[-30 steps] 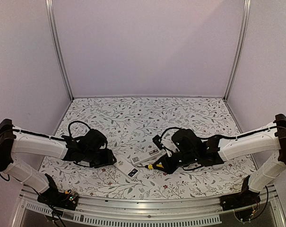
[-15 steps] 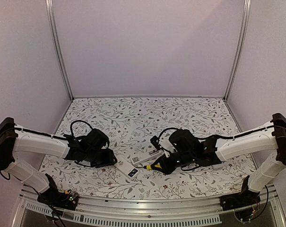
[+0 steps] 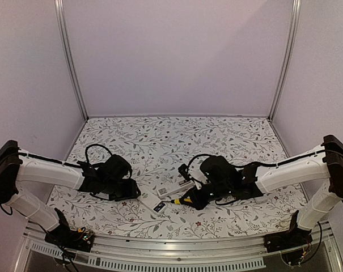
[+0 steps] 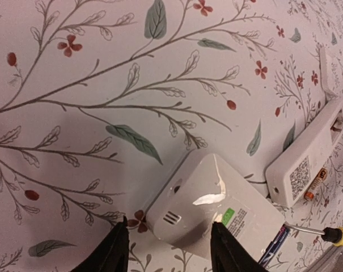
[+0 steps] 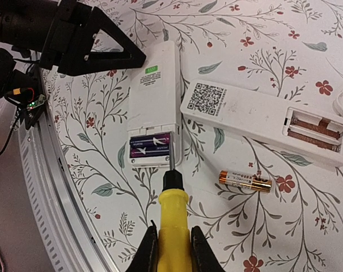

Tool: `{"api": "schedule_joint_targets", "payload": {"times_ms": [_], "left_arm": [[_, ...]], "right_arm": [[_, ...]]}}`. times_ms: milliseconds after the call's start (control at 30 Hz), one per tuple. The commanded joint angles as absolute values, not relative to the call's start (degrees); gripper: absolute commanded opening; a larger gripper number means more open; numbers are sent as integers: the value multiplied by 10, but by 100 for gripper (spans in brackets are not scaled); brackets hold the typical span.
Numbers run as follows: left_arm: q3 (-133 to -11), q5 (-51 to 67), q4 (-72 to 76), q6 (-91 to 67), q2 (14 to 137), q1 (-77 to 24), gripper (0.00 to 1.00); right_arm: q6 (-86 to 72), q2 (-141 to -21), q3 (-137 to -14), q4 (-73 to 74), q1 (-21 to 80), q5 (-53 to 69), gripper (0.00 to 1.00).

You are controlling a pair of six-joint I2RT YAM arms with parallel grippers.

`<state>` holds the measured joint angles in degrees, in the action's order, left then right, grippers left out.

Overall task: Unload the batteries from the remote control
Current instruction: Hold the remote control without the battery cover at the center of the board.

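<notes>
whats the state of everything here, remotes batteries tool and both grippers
green-label remote: compartment open, loaded
dark batteries: seated in the green-label remote
QR remote: compartment open, looks empty
loose battery: out, lying on the table
screwdriver: held, tip at the loaded compartment's edge
right gripper: shut on the screwdriver
left gripper: open, fingers either side of the green-label remote's end

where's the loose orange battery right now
Right wrist view: the loose orange battery lies on the tablecloth beside the QR-code remote, right of the yellow screwdriver.
</notes>
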<state>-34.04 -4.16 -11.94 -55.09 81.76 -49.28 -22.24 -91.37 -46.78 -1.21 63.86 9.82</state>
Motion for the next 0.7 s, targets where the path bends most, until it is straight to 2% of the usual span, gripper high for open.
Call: {"api": "schedule_joint_targets", "payload": {"times_ms": [0,167,367,667], "left_arm": [[-352,-50,-135,-548,824,-505,48],[-355,-53,-137,-551,826,-511,49],[-360,-59,-148,-556,829,-524,55],[-342,-37,-119,-587,840,-543,51]], "right_arm": [[-222,-925,-482,-1,644,107,0],[-231,-922,-484,11,643,103,0],[-252,-927,-493,35,643,104,0],[-275,-933,-496,43,643,111,0]]}}
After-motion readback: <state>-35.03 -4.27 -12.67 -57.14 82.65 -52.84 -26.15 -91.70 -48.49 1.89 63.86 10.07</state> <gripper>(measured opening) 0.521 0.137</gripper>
